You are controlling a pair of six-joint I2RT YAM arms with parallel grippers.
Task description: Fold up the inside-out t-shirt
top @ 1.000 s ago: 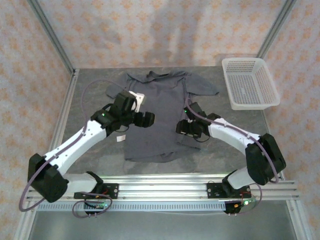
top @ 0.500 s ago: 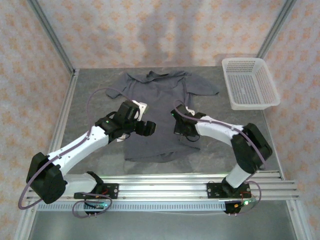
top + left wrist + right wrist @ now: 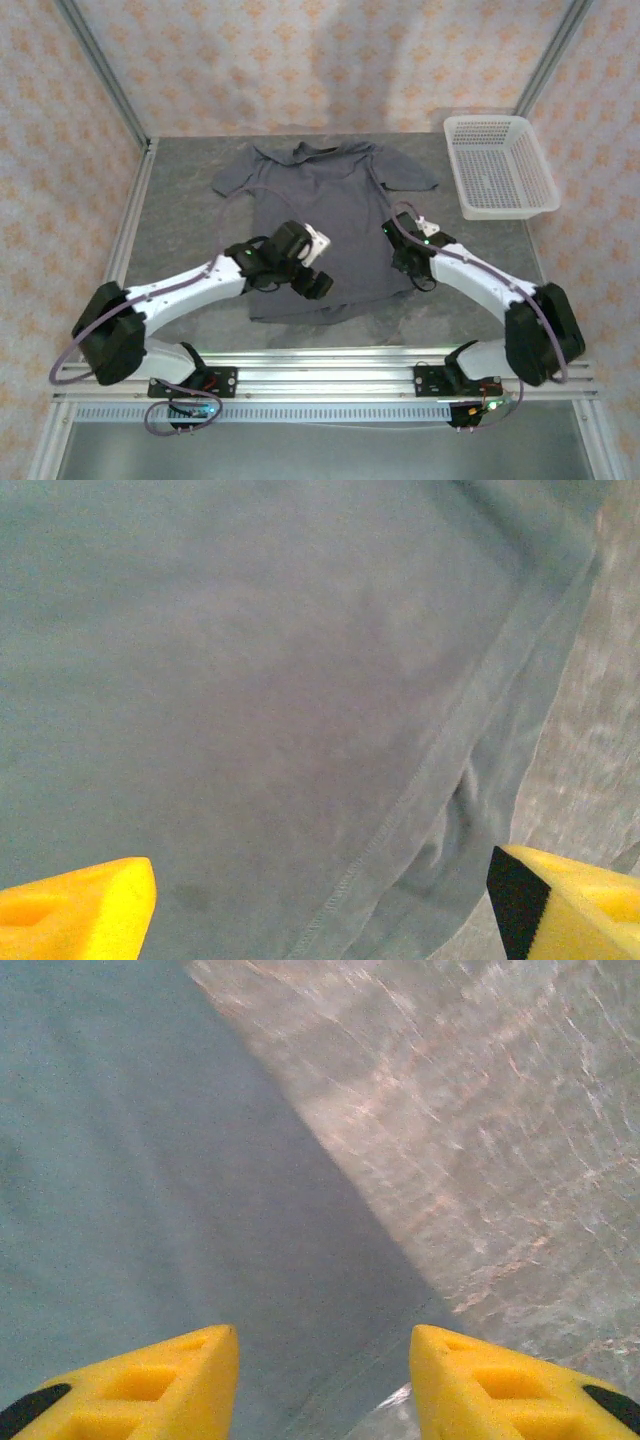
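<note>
Left pincer [image 3: 318, 285] slid hemward over t-shirt [image 3: 330, 200]; wrist view reveals stitching [image 3: 400, 815].

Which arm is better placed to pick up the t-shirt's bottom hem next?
Probably left. The left fingers hang open directly over the bottom hem of the t-shirt; the right fingers are open at its side edge, farther from that hem.
</note>
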